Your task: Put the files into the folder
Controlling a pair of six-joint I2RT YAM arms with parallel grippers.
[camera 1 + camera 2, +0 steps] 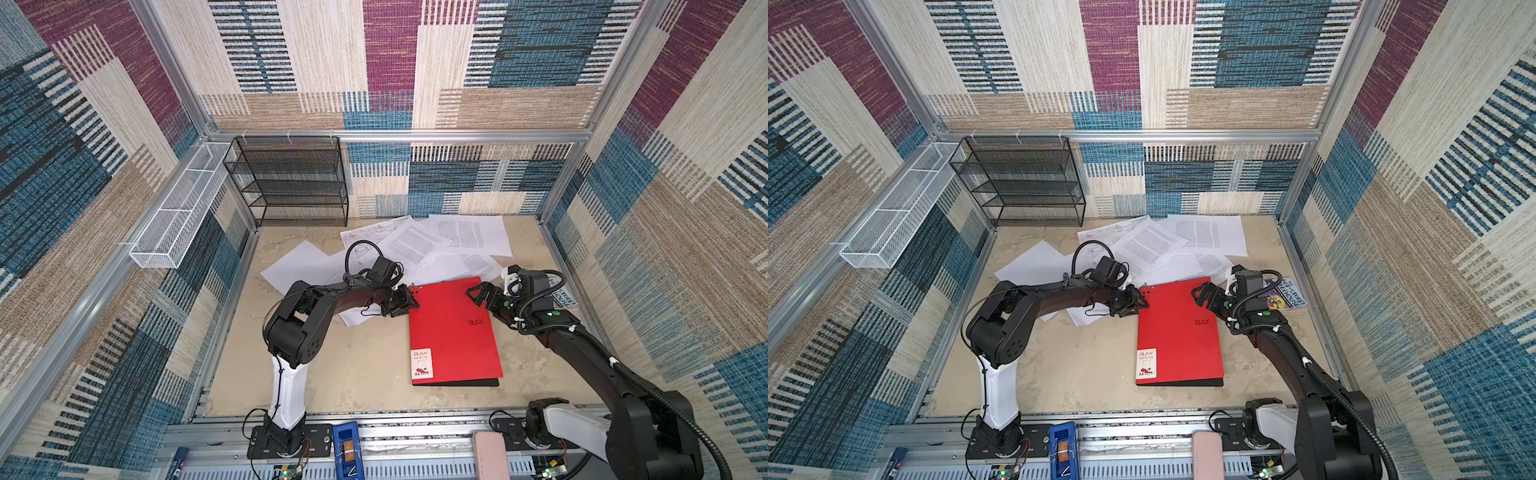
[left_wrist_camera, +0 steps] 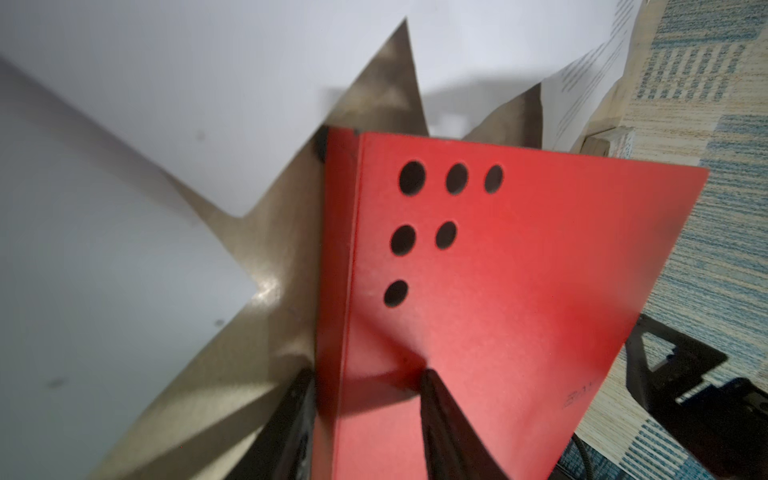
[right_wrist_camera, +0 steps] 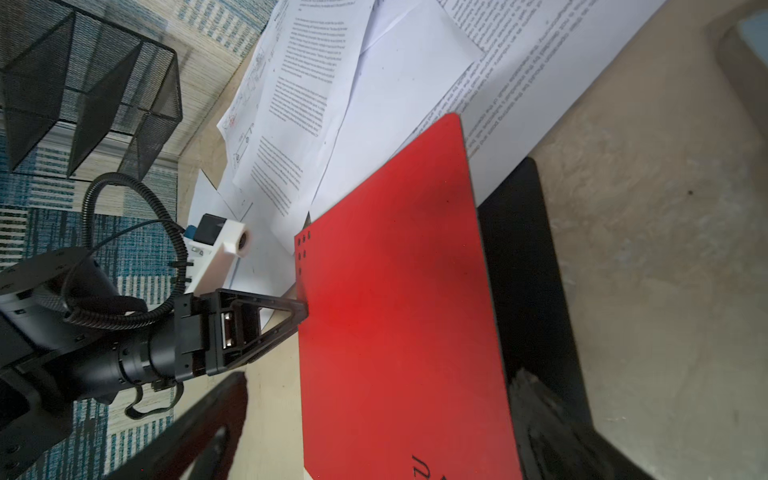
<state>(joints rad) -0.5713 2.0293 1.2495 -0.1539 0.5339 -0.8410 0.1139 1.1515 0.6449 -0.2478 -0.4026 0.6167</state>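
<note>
folder (image 1: pixel 453 332) | red | cover reads RAY | sticker (image 1: pixel 421 363) reads RAY A4

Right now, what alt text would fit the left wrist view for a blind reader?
A red folder, its corner punched with six round holes, fills the view; the left gripper straddles its spine edge. White sheets lie beyond.

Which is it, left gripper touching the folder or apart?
Touching. The left wrist view shows the left gripper straddling the folder at its spine, one fingertip pressed on its red cover.
</note>
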